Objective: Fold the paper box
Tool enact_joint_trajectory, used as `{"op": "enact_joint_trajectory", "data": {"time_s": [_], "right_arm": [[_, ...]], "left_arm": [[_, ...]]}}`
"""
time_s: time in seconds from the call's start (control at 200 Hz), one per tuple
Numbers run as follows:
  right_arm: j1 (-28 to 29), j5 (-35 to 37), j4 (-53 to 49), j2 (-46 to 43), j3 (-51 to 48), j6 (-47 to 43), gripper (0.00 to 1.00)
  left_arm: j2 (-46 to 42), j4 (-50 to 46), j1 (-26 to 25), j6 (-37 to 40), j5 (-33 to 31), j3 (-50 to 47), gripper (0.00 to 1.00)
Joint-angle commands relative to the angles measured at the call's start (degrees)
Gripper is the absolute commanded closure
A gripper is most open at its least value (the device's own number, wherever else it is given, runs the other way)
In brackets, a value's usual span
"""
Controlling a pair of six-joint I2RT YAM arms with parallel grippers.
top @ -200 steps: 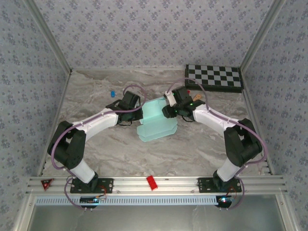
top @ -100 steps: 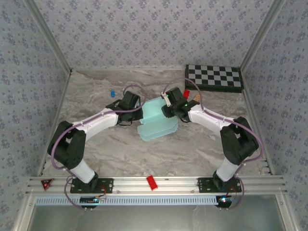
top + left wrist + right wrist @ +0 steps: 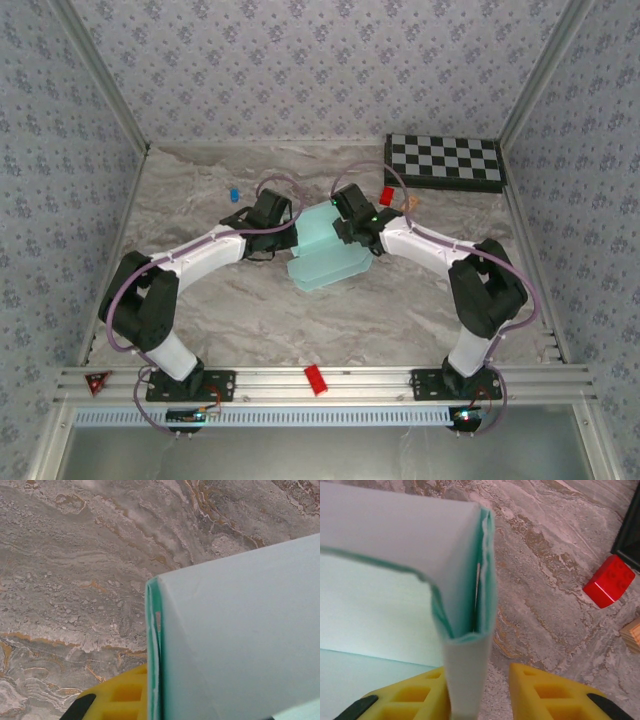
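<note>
Where the two arms meet at the middle of the marble-patterned table (image 3: 250, 310), the paper box (image 3: 325, 255) lies half-formed. It is pale blue card, its near part flat on the table toward the arm bases and its far part raised into walls between the wrists.

In the left wrist view a broad panel stands up on the right. Its folded edge, green along the cut, runs down just beside the one yellow finger (image 3: 117, 700) that shows. The left gripper (image 3: 288, 232) is closed onto that edge of the card. Its arm comes in from the left, elbow out to the side, forearm angled up and right toward the box.

The right gripper (image 3: 477, 682) straddles a doubled-over wall of the card. The wall touches one finger and a strip of bare table separates it from the other, so the jaws stand apart and pinch nothing. The right arm bends at the elbow near the table's right side, forearm running up and left to the box.

Just beyond that wrist lie a red block (image 3: 386, 195) and a wooden block (image 3: 632, 632). A black-and-white checkerboard (image 3: 445, 160) lies in the far right corner, and a small blue piece (image 3: 232, 192) sits beyond the left wrist.
</note>
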Motion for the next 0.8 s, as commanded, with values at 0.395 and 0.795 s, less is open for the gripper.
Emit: {"op": "enact_joint_trajectory", "data": {"time_s": [0.395,0.795], "right_arm": [[0.7,12.8,-7.3,4.8,4.5,2.6,0.67],[0.1,5.2,-9.4,5.6,5.6,3.7,0.73]], "left_arm": [[-0.6,-1.2,-0.3,0.3,0.7,2.0,1.0],[-0.2,-1.4,-0.3,0.2,0.5,2.1,1.0]]}}
